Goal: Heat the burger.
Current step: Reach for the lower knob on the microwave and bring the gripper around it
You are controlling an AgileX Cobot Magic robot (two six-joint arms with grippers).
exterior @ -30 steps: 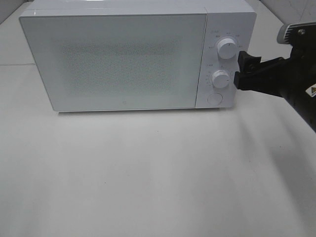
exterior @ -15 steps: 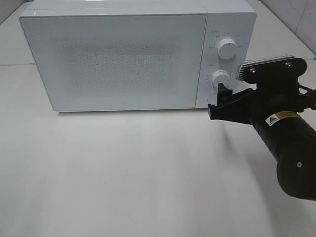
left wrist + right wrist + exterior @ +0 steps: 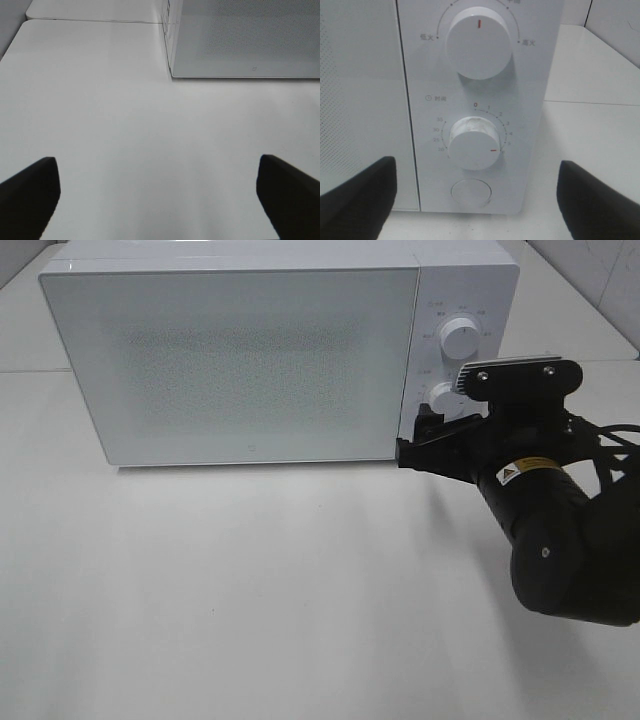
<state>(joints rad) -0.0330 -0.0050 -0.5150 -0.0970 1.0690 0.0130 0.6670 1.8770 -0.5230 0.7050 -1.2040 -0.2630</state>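
- Exterior high view: white microwave point(image 3: 240, 350) stands on a white table point(image 3: 250, 590), door point(image 3: 240, 370) shut, control panel point(image 3: 455, 300) on its right side.
- Burger: not seen in any view. The door window is speckled and opaque, so I cannot tell where the burger is.
- My right claw point(image 3: 418, 438) sits in front of the lower part of the control panel, just below the timer knob point(image 3: 446, 393). It covers the panel's lower end in this view.
- Right wrist view: my jaws stand wide apart, with one dark finger point(image 3: 357, 197) at each side of the picture. Nothing is held.
- Between the jaws, straight ahead, is the round button point(image 3: 470, 193). The timer knob is just above it on the panel and the upper knob point(image 3: 479, 45) is above that.
- Neither finger touches a knob. I cannot tell whether there is contact with the panel face.
- Timer knob: its red mark points away from the 0 mark, toward the lower right of the dial.
- Upper knob: its red mark points to the middle of its scale.
- Left wrist view: my left claw point(image 3: 160, 200) is spread wide and empty above bare table. It is well apart from the microwave, whose lower door corner shows ahead.
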